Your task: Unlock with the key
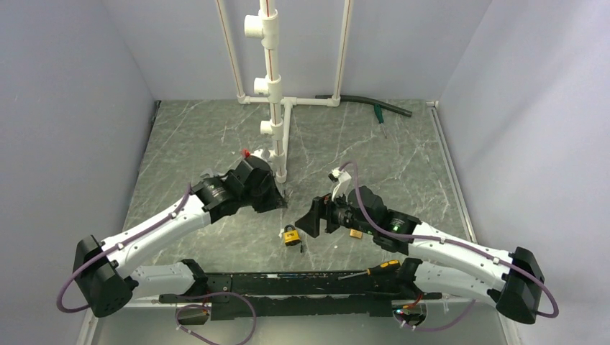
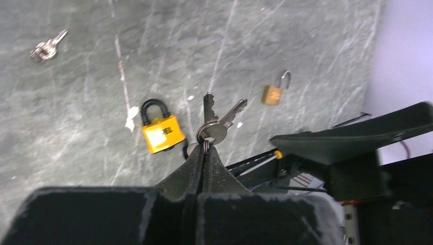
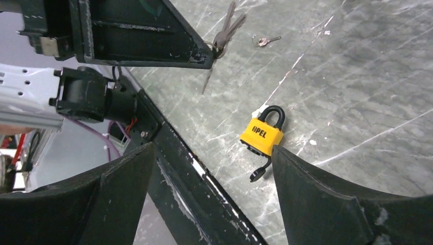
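Note:
My left gripper [image 2: 205, 148] is shut on the ring of the key [image 2: 217, 122], a small silver-grey bunch of three keys that sticks out past the fingertips. It holds the bunch above the table. The yellow-and-black padlock [image 2: 162, 131] lies flat just left of the bunch, shackle closed. In the top view the padlock [image 1: 291, 235] lies between my left gripper [image 1: 277, 198] and my right gripper [image 1: 311, 218]. My right gripper [image 3: 213, 148] is open and empty, with the padlock [image 3: 263, 133] just beyond its right finger. The key [image 3: 224, 33] hangs from the left fingers at the top of the right wrist view.
A small brass padlock [image 1: 355, 233] with an open shackle lies under my right wrist. A paler tiny metal piece [image 2: 47, 48] lies further off. A black-and-yellow screwdriver [image 1: 374, 269] rests on the black rail at the near edge. A white pipe frame [image 1: 277, 108] stands at the back.

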You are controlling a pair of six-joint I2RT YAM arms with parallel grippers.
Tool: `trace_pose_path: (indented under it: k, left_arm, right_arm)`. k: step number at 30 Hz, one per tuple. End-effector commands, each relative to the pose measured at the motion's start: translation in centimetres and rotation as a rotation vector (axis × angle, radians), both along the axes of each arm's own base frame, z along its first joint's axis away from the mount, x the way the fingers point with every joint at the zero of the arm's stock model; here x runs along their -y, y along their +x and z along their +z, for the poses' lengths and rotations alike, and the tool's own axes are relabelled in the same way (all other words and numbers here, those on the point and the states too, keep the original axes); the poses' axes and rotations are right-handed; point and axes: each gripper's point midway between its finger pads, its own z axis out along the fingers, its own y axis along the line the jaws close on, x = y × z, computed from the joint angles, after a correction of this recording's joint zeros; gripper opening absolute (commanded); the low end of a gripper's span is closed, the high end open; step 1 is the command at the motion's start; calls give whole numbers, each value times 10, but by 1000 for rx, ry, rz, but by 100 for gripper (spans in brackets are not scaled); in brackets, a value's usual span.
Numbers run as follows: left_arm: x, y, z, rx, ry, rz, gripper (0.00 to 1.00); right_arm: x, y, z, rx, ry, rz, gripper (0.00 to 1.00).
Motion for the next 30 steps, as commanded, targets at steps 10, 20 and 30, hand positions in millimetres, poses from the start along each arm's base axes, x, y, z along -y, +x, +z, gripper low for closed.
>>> trace_pose_path:
  k: [10,20,30]
  left_arm:
    - [52,30,59,68,-248,25,0]
    - [57,30,68,78,-291,19,0]
    - [56,26,70,75,-335,29,0]
  right_arm:
    - [-23,33,41,145,93,-141,69]
    - [-28,46,47,181,78,-172,45]
    - [-30,55,43,180,43,-206,32]
